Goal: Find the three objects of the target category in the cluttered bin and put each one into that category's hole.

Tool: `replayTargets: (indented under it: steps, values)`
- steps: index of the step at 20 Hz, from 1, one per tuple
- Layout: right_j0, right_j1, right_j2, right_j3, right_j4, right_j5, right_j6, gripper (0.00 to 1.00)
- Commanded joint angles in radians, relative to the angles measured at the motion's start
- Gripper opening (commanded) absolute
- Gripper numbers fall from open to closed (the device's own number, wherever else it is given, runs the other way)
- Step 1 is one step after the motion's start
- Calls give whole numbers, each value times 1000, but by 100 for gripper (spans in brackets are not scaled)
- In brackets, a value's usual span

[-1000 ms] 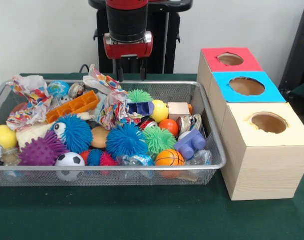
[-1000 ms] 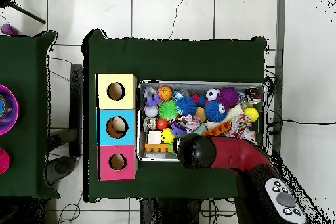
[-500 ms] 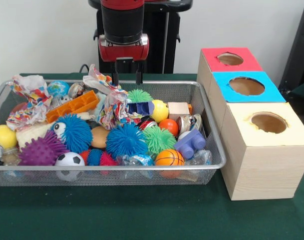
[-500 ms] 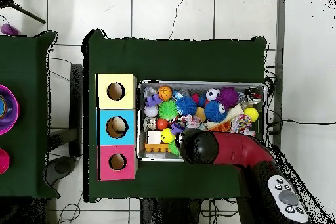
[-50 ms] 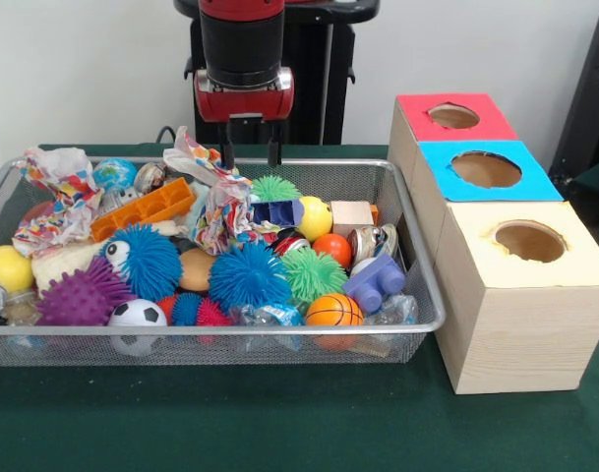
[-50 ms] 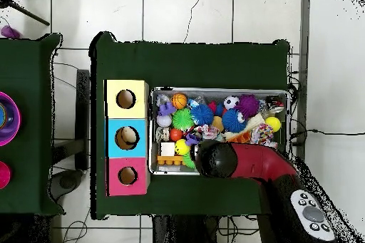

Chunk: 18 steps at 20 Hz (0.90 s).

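Note:
A wire bin [image 5: 230, 330] holds mixed toys: a blue spiky ball [image 5: 248, 275], two green spiky balls [image 5: 312, 272] [image 5: 275, 188], a small basketball [image 5: 333, 310], an orange ball [image 5: 331, 248], a soccer ball [image 5: 137, 315], a purple block [image 5: 375, 280] and crumpled patterned paper [image 5: 225, 206]. My gripper [image 5: 251, 155] hangs open and empty over the bin's far edge, just above the paper and the far green spiky ball. In the overhead view the arm's head [image 6: 216, 158] covers the gripper at the bin [image 6: 284, 94]. Beside the bin stand three boxes with round holes: red [image 5: 417, 123], blue [image 5: 535, 182] and yellow-topped [image 5: 515, 315].
At the bin's left end lie a purple spiky ball [image 5: 83, 295], an orange block [image 5: 144, 208], a yellow ball [image 5: 6, 267] and more paper [image 5: 58, 197]. Green cloth [image 5: 279, 423] covers the table. In the overhead view a second green table [image 6: 28, 126] stands at the left.
The gripper has shifted a little to the left in the front view over the bin's far edge, and has held still for the last half second. The toys have not moved.

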<state>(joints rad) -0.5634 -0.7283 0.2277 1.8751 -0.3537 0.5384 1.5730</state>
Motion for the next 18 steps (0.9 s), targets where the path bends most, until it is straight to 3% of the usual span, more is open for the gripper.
replayTargets:
  steps: [1, 6, 9, 18]
  values:
    - [-6, 37, 63, -73, -15, 26, -1, 100]
    - [-9, 23, 48, -83, -4, 77, -3, 100]
    - [-26, 11, 51, -54, -7, 24, 7, 100]
    - [3, 73, 81, -184, -20, 133, -69, 100]
